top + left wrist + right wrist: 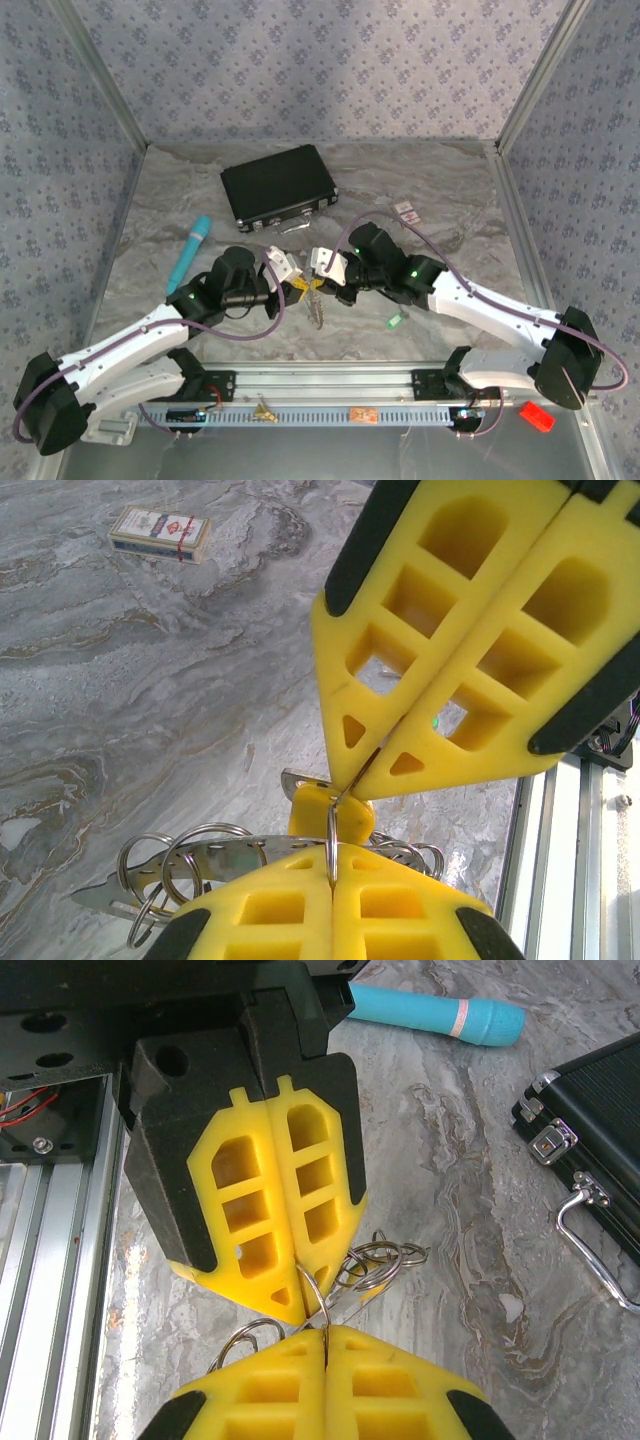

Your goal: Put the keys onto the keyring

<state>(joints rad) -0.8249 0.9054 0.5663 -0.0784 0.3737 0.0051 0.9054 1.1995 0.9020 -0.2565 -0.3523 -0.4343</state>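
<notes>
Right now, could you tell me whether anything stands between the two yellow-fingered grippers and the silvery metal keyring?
Nothing visible does. The left gripper and the right gripper meet tip to tip, both shut on the silvery metal keyring. The teal cylindrical stick and black hard case lie farther back.

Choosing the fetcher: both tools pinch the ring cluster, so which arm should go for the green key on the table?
Right, likely: the green key lies beside its forearm; left tool can hold rings.
</notes>
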